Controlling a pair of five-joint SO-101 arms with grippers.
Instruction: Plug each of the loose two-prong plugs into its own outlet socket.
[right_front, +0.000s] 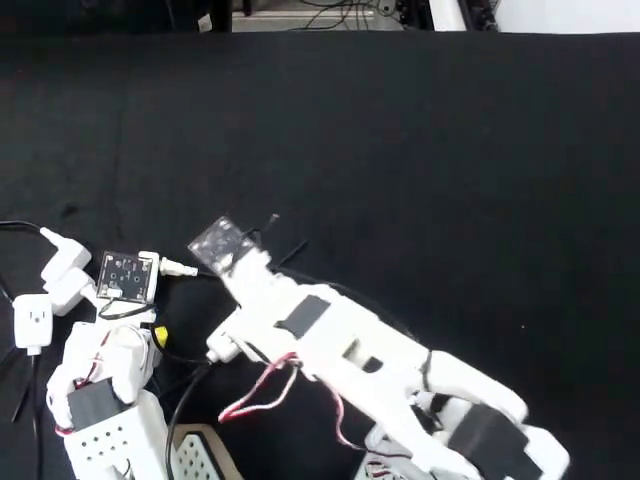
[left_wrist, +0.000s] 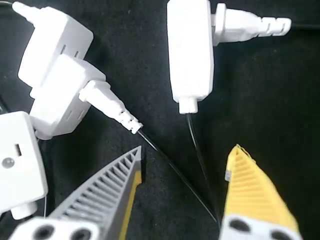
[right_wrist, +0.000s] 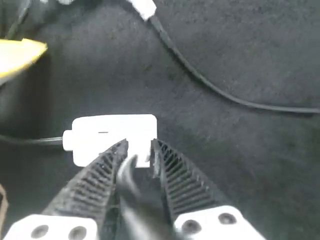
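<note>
Plugs, as far as I can judge: two look home. The first plug (left_wrist: 245, 22) sits in the side of the long outlet block (left_wrist: 190, 50), w/ no gap betw. plug body and block that I can make out. The second plug (left_wrist: 107, 102) is in the stacked adapter pair (left_wrist: 62, 97) near it. My right gripper (right_wrist: 139, 147) is pinched nearly together, fingers pressed on sth narrow right at a separate outlet block. It's prob. the tail end of another plug, tho I can't be sure from the wrist cam. My left gripper (left_wrist: 187, 150) is spread wide, holding nothing, and hangs over the black cloth (right_front: 400, 150) just short of the long block. What's left: another outlet (left_wrist: 17, 165) lies beside the adapter pair w/ a bare slot showing, so I reckon at least one socket is unfilled. Next I'd confirm that other plug is fully seated before releasing, then find a plug for that bare slot.
</note>
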